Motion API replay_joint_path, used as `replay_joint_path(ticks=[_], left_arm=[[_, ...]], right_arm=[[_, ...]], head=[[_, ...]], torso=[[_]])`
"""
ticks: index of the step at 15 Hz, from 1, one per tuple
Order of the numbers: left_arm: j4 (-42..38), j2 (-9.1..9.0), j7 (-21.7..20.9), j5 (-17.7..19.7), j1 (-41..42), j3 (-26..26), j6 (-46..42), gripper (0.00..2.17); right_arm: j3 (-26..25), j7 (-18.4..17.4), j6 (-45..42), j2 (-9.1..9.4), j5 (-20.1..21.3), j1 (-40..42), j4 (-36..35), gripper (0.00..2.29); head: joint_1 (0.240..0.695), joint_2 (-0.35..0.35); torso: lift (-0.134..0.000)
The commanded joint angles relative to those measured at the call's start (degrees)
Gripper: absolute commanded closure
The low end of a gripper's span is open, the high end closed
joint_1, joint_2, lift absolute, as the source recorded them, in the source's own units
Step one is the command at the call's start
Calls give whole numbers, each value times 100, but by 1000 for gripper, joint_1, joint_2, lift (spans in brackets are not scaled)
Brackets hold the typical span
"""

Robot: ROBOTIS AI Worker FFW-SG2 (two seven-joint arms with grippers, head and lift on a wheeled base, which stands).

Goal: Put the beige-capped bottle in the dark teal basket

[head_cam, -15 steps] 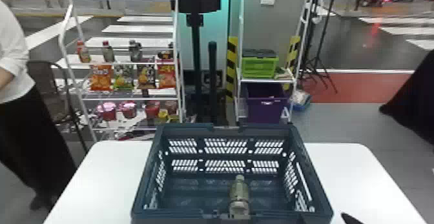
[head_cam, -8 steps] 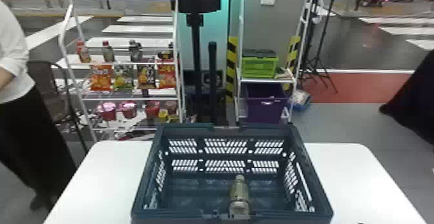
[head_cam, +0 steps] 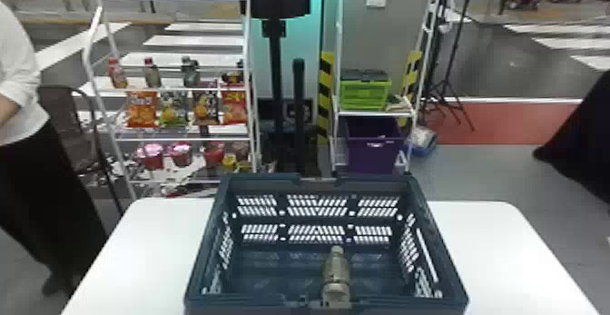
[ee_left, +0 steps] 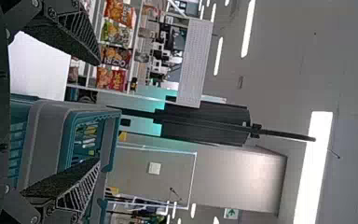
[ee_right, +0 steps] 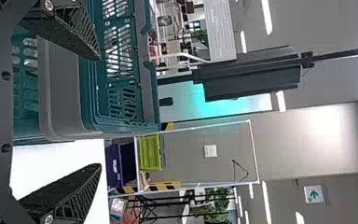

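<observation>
The beige-capped bottle (head_cam: 336, 271) sits inside the dark teal basket (head_cam: 268, 181), close to the wall nearest the robot and about midway along it, its narrow end pointing away; whether it stands or leans cannot be told. The basket rests on a white table (head_cam: 485, 228) that extends to either side of it, placing the bottle to the right of the left gripper (ee_left: 98, 112) and to the left of the right gripper (ee_right: 99, 112).

In the left wrist view, the left gripper is unclenched, its two black fingers spread wide and empty. A corner of the basket appears ahead of it, partly behind its right-hand finger, with bare tabletop toward its left-hand finger. Bagged snacks (head_cam: 141, 109) hang on a white rack (head_cam: 181, 89) farther off, ahead and to its left.

In the right wrist view, the right gripper is likewise empty, its fingers well apart. The basket's side lies to its left, partly behind the left-hand finger, while white tabletop shows between the two. Beyond the gap between its fingertips, a green crate (head_cam: 365, 95) sits on a shelf above a purple bin (head_cam: 372, 153).
</observation>
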Motion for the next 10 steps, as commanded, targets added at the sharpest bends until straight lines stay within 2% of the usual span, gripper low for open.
replay_joint_path(ticks=[1,10], left_arm=[[-1,0,0,-6,7,-4,1,157],[-1,9,-9,-6,25,-4,1,157]], right_arm=[[-2,-1,0,0,0,9,5,70],[-2,-1,0,0,0,79,-30,73]], head=[[499,0],[499,0]], torso=[[0],[0]])
